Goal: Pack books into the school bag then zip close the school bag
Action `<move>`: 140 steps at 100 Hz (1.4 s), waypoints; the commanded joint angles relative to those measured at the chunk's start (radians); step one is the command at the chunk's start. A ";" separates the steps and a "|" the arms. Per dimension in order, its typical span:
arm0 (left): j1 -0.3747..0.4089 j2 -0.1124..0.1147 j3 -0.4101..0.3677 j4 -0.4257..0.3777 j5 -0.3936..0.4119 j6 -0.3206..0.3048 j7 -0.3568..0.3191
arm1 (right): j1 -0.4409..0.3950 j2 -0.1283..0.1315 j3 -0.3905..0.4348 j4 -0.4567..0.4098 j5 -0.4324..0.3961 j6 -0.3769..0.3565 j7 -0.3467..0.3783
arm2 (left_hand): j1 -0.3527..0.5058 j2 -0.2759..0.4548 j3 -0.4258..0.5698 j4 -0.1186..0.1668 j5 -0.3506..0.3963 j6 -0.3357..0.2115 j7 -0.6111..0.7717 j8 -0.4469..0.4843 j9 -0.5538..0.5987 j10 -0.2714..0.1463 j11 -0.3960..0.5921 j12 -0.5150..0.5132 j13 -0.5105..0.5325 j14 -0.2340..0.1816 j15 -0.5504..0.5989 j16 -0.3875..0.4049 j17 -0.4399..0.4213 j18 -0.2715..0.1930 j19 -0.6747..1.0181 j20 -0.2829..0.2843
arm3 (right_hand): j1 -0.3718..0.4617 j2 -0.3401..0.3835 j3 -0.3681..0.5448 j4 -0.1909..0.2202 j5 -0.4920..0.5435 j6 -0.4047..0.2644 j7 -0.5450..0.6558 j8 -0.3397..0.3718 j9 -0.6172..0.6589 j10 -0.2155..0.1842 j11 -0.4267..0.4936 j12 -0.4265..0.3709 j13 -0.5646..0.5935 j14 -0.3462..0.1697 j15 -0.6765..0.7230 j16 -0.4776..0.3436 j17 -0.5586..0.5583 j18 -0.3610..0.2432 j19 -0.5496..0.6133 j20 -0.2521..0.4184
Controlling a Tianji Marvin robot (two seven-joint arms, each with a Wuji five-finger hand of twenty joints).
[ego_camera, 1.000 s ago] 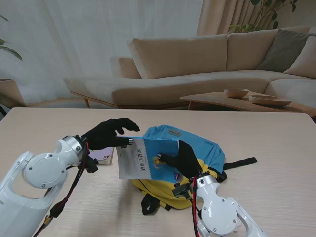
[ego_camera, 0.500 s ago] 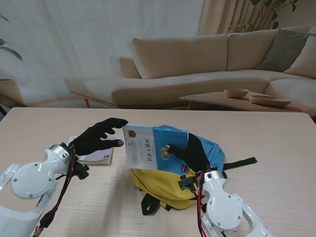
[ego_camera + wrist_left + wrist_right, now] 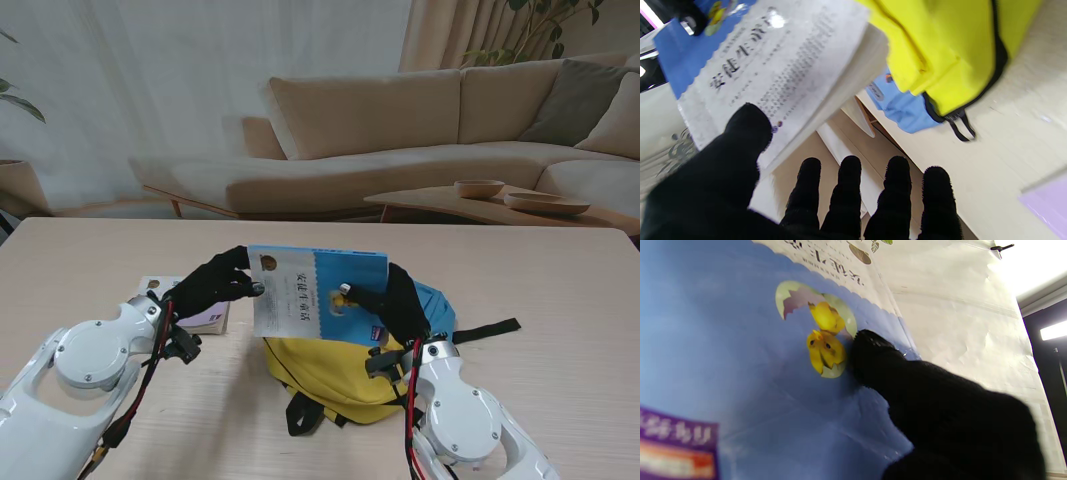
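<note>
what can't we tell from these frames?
- School bag opening: stand view, hidden behind the blue-and-white book.
- Right robot hand fingers behind that book: hidden in both views.
- Second book on the table: mostly covered by the left robot hand; cover unreadable.

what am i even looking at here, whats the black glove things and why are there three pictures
It is a two-armed robot at a table. The black gloves are its five-finger hands. The wide picture comes from a camera on its stand, looking down; the two close-ups come from cameras on each wrist and appear upside down.

The right hand holds a blue and white book upright over a yellow and blue school bag lying on the table. The left hand touches the book's left edge with its thumb; whether it really grips is unclear. Another book, with a purple cover, lies by the left hand.
</note>
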 commanded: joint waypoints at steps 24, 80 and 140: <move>-0.046 -0.022 0.054 0.037 -0.177 0.014 -0.080 | -0.002 -0.014 -0.014 -0.016 0.058 -0.006 0.016 | 0.004 -0.024 0.058 -0.008 0.052 0.022 0.101 0.047 0.077 0.008 0.063 0.044 0.038 -0.013 0.013 -0.002 0.023 -0.018 0.006 0.051 | 0.115 0.121 0.050 0.009 0.191 -0.234 0.248 0.182 -0.005 -0.021 0.040 0.013 0.031 -0.015 0.030 0.018 -0.004 -0.019 0.028 0.021; -0.048 -0.028 0.056 0.032 -0.309 0.019 -0.124 | 0.002 -0.018 -0.015 -0.024 0.107 0.048 0.023 | 0.666 0.164 -0.190 -0.010 0.380 -0.115 0.525 0.414 0.574 0.008 0.258 0.423 0.456 0.135 0.469 0.150 0.351 0.128 0.561 0.169 | 0.108 0.111 0.043 0.005 0.100 -0.209 0.178 -0.103 -0.027 -0.005 -0.023 -0.082 -0.017 -0.007 -0.058 0.004 -0.061 -0.017 -0.036 0.019; 0.037 -0.047 -0.020 -0.027 -0.302 -0.065 0.001 | -0.001 0.014 0.018 -0.008 -0.098 0.071 0.085 | 0.667 0.264 -0.152 0.042 0.495 -0.175 0.674 0.908 0.538 -0.045 0.646 0.625 0.632 0.109 0.858 0.336 0.647 0.173 0.797 0.442 | -0.343 0.027 -0.114 0.128 -0.437 -0.068 -0.167 -0.415 -0.526 -0.087 -0.198 -0.174 -0.495 -0.145 -0.499 -0.096 -0.530 -0.091 -0.403 -0.063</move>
